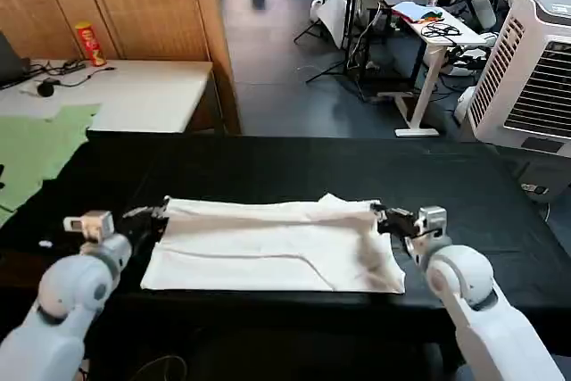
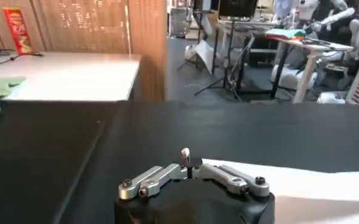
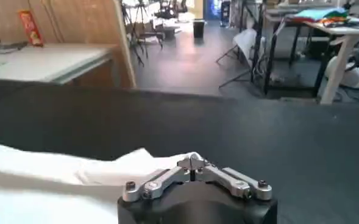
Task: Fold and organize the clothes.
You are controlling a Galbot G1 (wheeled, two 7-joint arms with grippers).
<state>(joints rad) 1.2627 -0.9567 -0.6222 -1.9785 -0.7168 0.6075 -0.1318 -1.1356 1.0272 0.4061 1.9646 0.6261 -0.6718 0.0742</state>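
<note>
A white T-shirt (image 1: 268, 243) lies folded into a long flat band, plain side up, across the black table (image 1: 268, 162). My left gripper (image 1: 147, 213) sits shut at its far left corner. In the left wrist view the left gripper (image 2: 185, 157) is closed on the T-shirt corner (image 2: 301, 182), and the rest of the T-shirt runs off to the right. A little white fabric shows between its tips. My right gripper (image 1: 376, 212) is at the far right corner. In the right wrist view the right gripper (image 3: 192, 160) is shut with the bunched T-shirt corner (image 3: 136, 164) at its tips.
A pale green garment (image 1: 36, 144) lies at the far left, partly on a white side table (image 1: 134, 86) that also holds a red can (image 1: 89, 44). A white cooling unit (image 1: 526, 69) stands at the right. Open floor and desks lie beyond the table.
</note>
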